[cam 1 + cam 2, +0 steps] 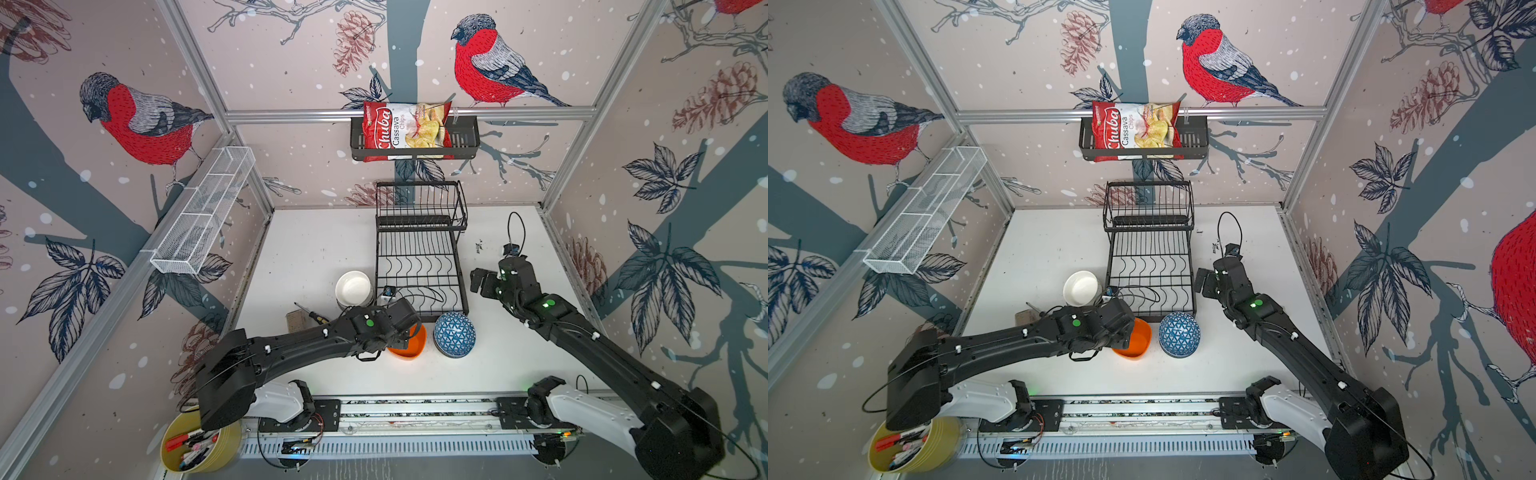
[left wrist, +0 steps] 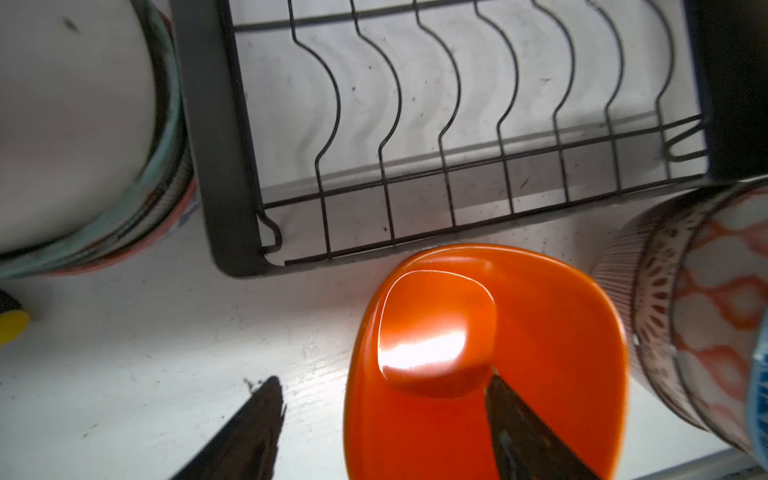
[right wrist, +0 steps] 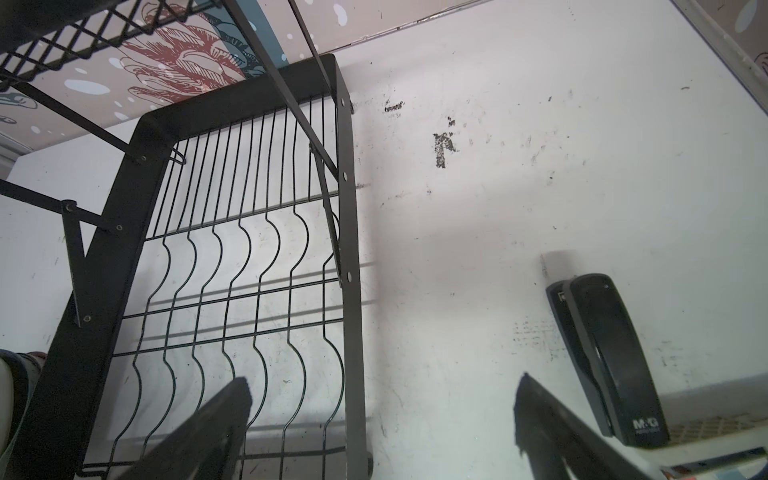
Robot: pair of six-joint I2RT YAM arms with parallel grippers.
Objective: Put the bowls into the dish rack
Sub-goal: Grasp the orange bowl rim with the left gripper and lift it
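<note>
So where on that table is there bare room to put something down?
The widest bare patch of table lies between the left wall and the dish rack, beyond the white bowl. Another lies right of the rack, toward the back wall. Crowded: the rack's front, with the screwdriver, orange bowl and blue bowl.

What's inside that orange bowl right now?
One finger of the left gripper dips into the orange bowl; the other is outside its wall. Nothing else shows inside, though that finger covers part of the bottom.
</note>
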